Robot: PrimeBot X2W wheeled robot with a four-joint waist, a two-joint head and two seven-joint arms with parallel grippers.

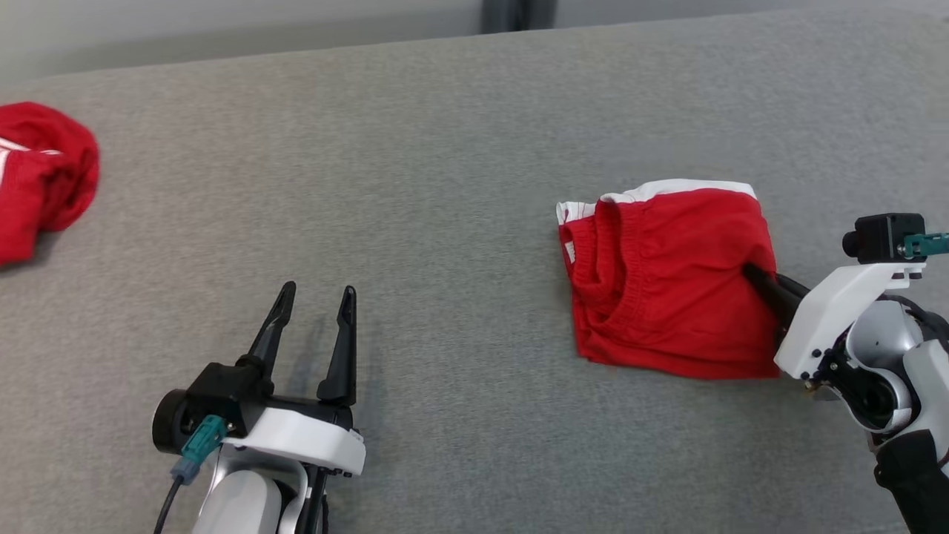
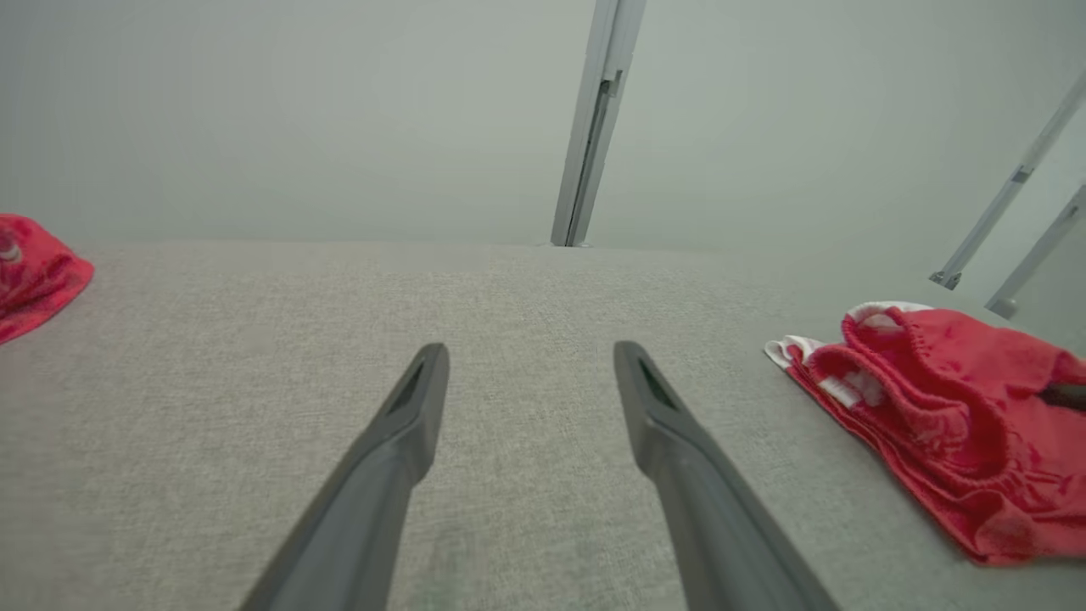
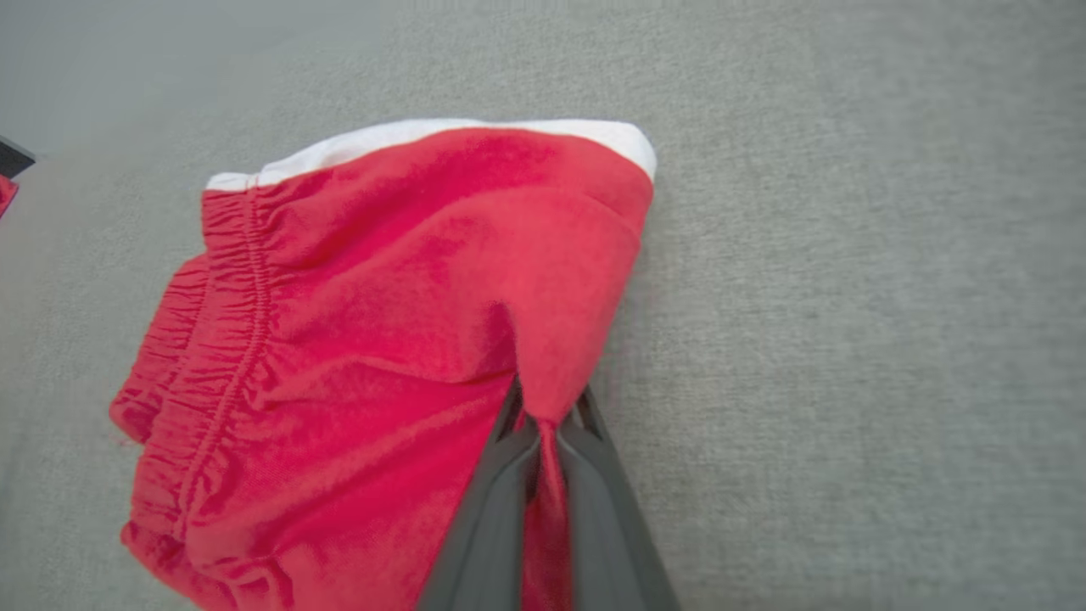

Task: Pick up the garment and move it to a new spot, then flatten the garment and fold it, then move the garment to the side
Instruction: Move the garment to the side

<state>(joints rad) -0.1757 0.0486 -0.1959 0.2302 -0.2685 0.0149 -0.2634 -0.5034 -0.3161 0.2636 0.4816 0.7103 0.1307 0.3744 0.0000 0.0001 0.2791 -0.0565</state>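
The garment point(image 1: 667, 278) is a pair of red shorts with white trim and an elastic waistband, folded into a compact block on the grey surface at the right. It also lies at the right edge of the left wrist view, garment point(image 2: 950, 424). My right gripper point(image 1: 750, 272) is shut on a pinch of red cloth at the garment's right edge; in the right wrist view the garment point(image 3: 365, 339) bunches up between the closed fingers of the right gripper point(image 3: 543, 403). My left gripper point(image 1: 315, 293) stands open over bare surface at the lower left, left gripper point(image 2: 530, 356) holding nothing.
A second crumpled red and white cloth point(image 1: 41, 174) lies at the far left edge, also seen as the red cloth point(image 2: 34, 271) in the left wrist view. The grey fabric surface point(image 1: 445, 185) ends at a far edge, with a pale wall and a metal post point(image 2: 594, 119) behind.
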